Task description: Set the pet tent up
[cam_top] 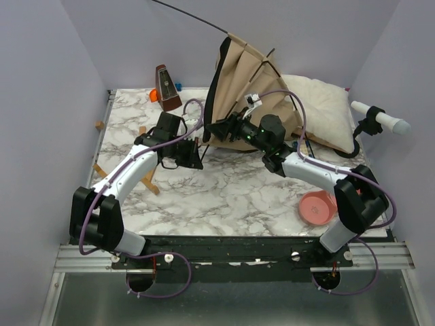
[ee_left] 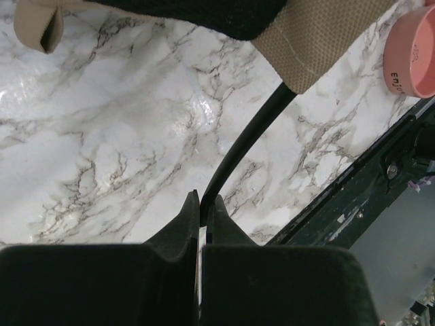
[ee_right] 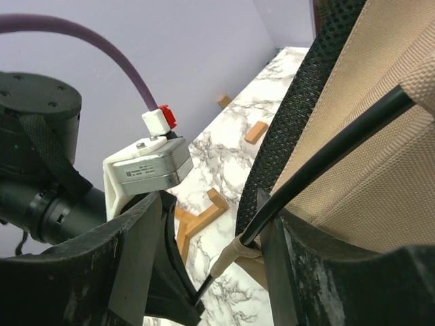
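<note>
Pole (ee_left: pixel 248 139) in left pincer (ee_left: pixel 204 204), close-up only

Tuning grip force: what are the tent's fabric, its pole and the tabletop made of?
Pet tent: tan woven cloth, matte, visible weave, black mesh edging. Pole: thin, smooth black, curved; likely fiberglass or plastic. Table: glossy marble-pattern surface, probably laminate.

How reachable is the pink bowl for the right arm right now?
Probably yes. The pink bowl lies uncovered on the table, close beside that arm's base. The right gripper, jaws open around a pole of the pet tent, would first have to back off and fold sharply inward.
</note>
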`<act>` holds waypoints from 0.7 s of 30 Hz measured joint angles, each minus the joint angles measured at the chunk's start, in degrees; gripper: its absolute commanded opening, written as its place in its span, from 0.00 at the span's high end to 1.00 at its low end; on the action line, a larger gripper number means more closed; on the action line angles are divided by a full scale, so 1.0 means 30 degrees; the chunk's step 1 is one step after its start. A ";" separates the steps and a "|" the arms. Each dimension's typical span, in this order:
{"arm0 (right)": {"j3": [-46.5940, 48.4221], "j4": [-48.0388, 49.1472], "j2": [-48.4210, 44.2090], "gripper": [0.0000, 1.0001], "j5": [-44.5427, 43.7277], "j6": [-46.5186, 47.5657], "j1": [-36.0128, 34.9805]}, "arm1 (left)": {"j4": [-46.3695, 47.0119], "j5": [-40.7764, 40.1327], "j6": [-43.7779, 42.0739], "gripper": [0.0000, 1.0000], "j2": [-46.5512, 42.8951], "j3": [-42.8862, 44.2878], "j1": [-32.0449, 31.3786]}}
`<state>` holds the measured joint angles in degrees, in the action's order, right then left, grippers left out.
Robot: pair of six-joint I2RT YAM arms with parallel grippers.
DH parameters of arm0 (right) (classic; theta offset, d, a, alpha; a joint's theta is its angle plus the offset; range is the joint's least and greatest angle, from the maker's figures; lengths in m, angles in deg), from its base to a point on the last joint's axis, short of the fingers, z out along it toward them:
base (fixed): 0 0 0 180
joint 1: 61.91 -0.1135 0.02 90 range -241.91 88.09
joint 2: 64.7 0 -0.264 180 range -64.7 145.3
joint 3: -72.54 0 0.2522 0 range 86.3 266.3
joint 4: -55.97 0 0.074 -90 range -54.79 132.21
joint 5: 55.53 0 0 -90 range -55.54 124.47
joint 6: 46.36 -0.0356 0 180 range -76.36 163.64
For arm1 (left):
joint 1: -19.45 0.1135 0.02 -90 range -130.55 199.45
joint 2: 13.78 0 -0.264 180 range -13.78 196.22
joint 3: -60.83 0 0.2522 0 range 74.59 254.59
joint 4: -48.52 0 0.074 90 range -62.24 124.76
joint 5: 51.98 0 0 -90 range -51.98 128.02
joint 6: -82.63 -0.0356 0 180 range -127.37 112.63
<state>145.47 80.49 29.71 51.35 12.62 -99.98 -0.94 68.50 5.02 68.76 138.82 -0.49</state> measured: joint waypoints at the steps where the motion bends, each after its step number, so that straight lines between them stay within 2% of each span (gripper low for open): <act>1: 0.0029 -0.0262 -0.0175 0.30 -0.0270 -0.0051 -0.0036 | 0.0160 0.0058 -0.0058 1.00 -0.0007 0.0000 0.0000; 9: 0.2084 -0.4656 -0.1931 0.12 -0.3388 -0.0080 -0.0714 | 0.2310 0.1151 -0.0736 1.00 -0.0561 -0.0029 0.0000; 14: 0.3198 -0.7082 -0.2652 0.08 -0.4991 0.0138 -0.1013 | 0.3468 0.1676 -0.0787 1.00 -0.0678 -0.0029 0.0000; 21: 0.3104 -0.9850 -0.4641 0.05 -0.7133 0.0510 -0.1479 | 0.5428 0.2033 -0.0364 1.00 -0.0692 0.0029 0.0058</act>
<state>154.79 50.94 15.79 29.95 14.15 -104.41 15.34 74.59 3.92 66.68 138.91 -0.32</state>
